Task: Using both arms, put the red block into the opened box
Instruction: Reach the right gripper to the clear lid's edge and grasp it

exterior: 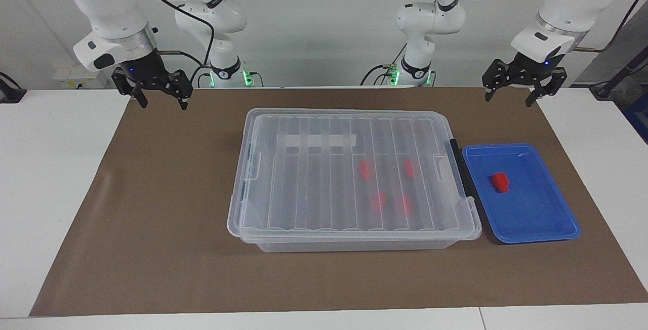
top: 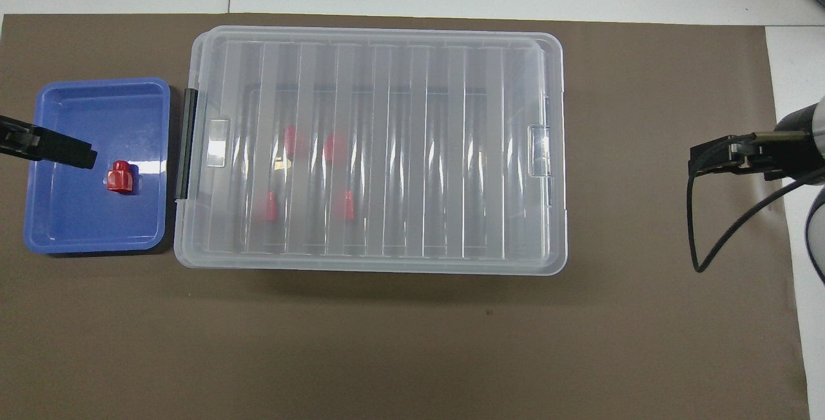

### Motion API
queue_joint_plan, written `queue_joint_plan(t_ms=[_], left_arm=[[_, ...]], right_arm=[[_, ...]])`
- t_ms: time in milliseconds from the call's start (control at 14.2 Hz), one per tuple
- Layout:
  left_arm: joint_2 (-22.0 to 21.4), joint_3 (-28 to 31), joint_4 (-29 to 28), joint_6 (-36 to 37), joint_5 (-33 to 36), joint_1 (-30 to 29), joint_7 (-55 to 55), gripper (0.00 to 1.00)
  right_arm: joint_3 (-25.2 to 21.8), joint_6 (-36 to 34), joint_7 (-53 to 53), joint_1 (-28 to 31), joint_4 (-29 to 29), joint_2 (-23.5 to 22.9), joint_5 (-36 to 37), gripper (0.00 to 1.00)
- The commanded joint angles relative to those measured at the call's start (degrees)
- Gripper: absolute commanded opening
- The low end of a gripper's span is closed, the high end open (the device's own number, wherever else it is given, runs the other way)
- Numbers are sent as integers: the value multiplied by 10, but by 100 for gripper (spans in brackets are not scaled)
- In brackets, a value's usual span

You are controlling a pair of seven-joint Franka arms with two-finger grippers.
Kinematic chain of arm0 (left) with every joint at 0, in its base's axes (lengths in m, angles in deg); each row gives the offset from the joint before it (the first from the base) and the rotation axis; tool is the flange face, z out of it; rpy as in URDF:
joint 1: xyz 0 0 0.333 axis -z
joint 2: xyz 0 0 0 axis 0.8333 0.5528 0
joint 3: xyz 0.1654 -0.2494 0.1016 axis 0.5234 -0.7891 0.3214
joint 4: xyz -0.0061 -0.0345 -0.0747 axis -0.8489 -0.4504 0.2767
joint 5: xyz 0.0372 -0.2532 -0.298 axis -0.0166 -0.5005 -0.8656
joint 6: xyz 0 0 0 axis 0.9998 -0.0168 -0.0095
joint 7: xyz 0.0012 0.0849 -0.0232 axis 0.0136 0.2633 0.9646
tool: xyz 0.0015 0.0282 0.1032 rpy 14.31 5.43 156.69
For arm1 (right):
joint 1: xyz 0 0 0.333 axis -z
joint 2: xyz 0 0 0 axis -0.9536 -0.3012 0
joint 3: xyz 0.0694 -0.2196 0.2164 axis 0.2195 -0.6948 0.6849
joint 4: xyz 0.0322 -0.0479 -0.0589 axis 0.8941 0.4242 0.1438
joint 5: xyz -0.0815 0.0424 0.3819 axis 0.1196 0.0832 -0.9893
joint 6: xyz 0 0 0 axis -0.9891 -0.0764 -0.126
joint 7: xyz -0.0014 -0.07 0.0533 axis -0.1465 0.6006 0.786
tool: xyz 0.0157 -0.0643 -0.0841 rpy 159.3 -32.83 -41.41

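Clear plastic storage box (exterior: 354, 239), rectangular, rounded corners, sits mid-surface on a brown mat (exterior: 152, 218). Its ribbed clear lid (exterior: 349, 178) is on, closed over it, with a white label strip (exterior: 317, 140) and one black end latch (exterior: 459, 168) at the left arm's end. Four red blocks show blurred through the lid, clustered toward the latch end: two nearer the robots (exterior: 363, 169), two farther (exterior: 377, 201).

Shallow blue plastic tray (exterior: 536, 229), glossy, raised rim, just beside the box at the latch end. One red block (exterior: 500, 181) lies in it, small, bright, stubby knob on one face, roughly mid-tray. Total red blocks: five.

Two white jointed arms. Left gripper (exterior: 521, 94) hangs in the air over the mat's edge at its own end of the surface, fingers (exterior: 530, 99) spread wide, holding nothing; in the overhead view it overlaps the tray's outer edge. Right gripper (exterior: 163, 98) hangs over the mat's edge at its own end, well apart from the box, fingers (exterior: 142, 98) spread wide, holding nothing.

White surface (exterior: 50, 193) under the mat.
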Motion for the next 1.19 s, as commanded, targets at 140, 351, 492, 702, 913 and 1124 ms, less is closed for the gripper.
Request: queue_joint_plan(t_ms=[140, 351, 492, 702, 913, 1124], left_arm=[[-14, 0, -15, 3, 10, -1, -1, 100], [-14, 0, -15, 3, 10, -1, -1, 100], [-14, 0, -15, 3, 10, -1, -1, 100], [-14, 0, -15, 3, 10, -1, -1, 100], [-14, 0, -15, 3, 10, -1, -1, 100], [-14, 0, -15, 3, 10, -1, -1, 100]], right_arm=[[2, 7, 19, 10, 18, 17, -10, 100], [2, 3, 19, 10, 19, 17, -10, 100], [3, 12, 17, 6, 23, 17, -10, 100], [7, 52, 13, -1, 46, 17, -10, 99], [10, 85, -4, -11, 62, 13, -11, 99], [10, 132, -45, -41, 87, 7, -11, 99]])
